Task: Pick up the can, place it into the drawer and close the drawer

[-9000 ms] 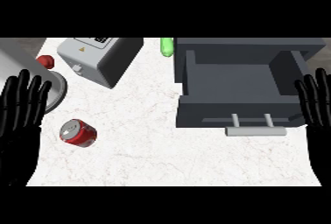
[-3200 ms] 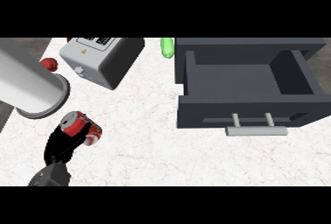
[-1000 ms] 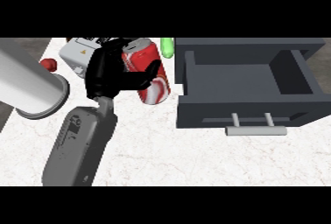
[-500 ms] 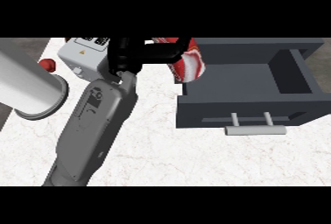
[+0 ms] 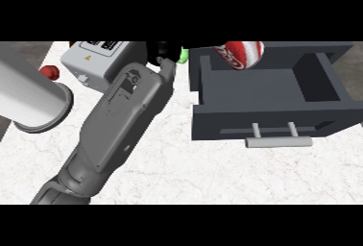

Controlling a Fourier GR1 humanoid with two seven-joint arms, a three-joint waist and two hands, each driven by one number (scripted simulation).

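The red and white can (image 5: 239, 54) hangs tilted over the back left corner of the open dark grey drawer (image 5: 322, 117), at the view's top edge. My left forearm stretches diagonally up from the lower left. My left hand (image 5: 164, 51) shows only as a black patch just left of the drawer's back corner, holding the can. Most of its fingers are cut off by the view's top edge. The drawer's inside is bare, and its pale bar handle (image 5: 278, 141) faces me. My right hand is out of view.
A grey box-shaped appliance (image 5: 96, 60) stands at the back left, partly behind my forearm. A small red object (image 5: 48, 72) lies left of it. A green object (image 5: 184, 54) peeks out beside my hand. A thick pale cylinder (image 5: 28, 98) fills the left edge.
My left hand has carried the can from the counter's left up and to the right. In the last half second the can moved further right, to above the drawer's back.
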